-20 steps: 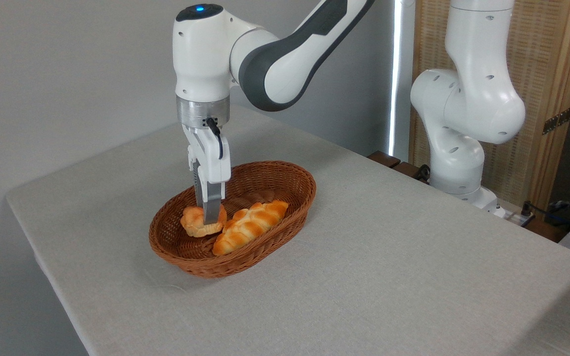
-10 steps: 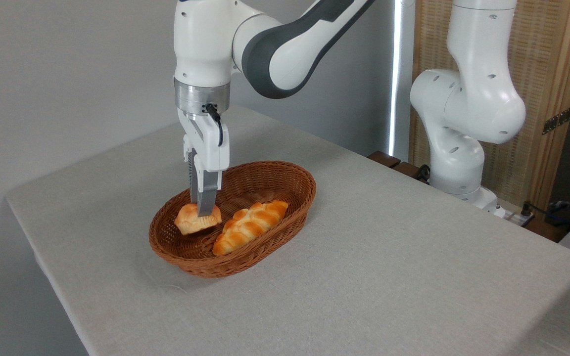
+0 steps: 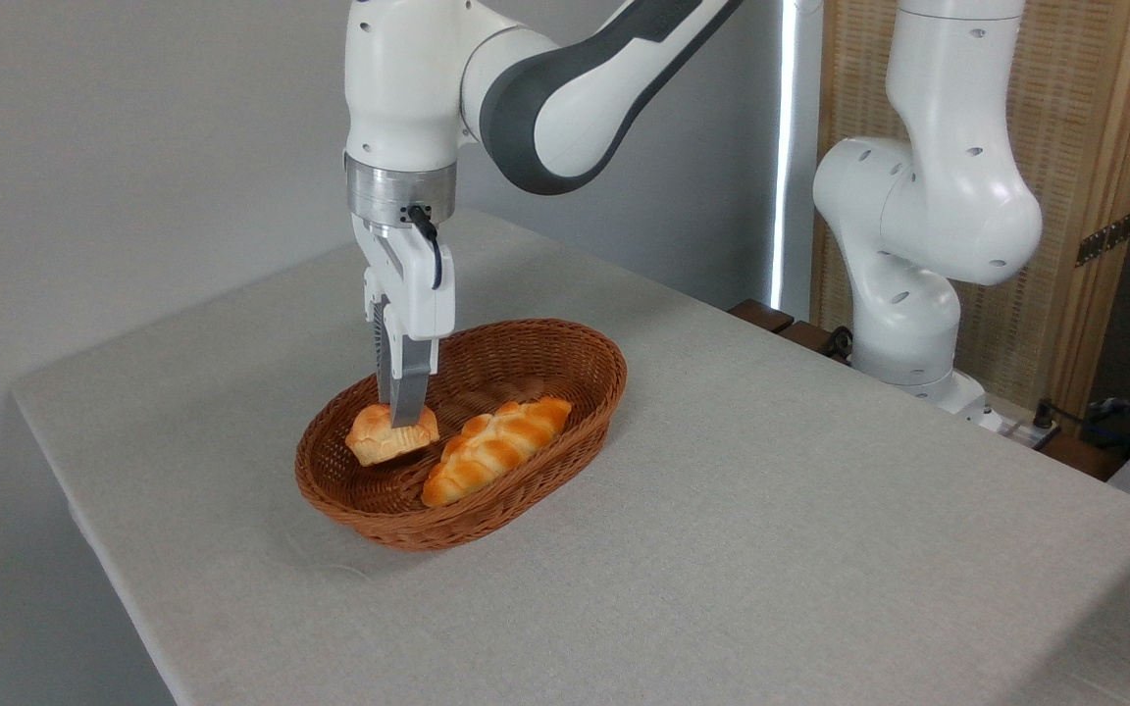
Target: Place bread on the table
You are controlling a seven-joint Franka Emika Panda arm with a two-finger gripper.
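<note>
Jaws [image 3: 400,417] pinched on the bread [image 3: 384,437], tilted above the wicker basket [image 3: 565,345].

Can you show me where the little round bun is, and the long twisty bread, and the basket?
little round bun [image 3: 381,446]: fixed camera view, on its golden left lobe.
long twisty bread [image 3: 492,449]: fixed camera view, middle of its braided top.
basket [image 3: 447,527]: fixed camera view, on its front wicker wall.

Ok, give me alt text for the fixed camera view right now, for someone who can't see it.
The gripper is shut on a small round bun, holding it tilted over the left end of a wicker basket. A braided loaf lies in the basket, on a grey-cloth table.
</note>
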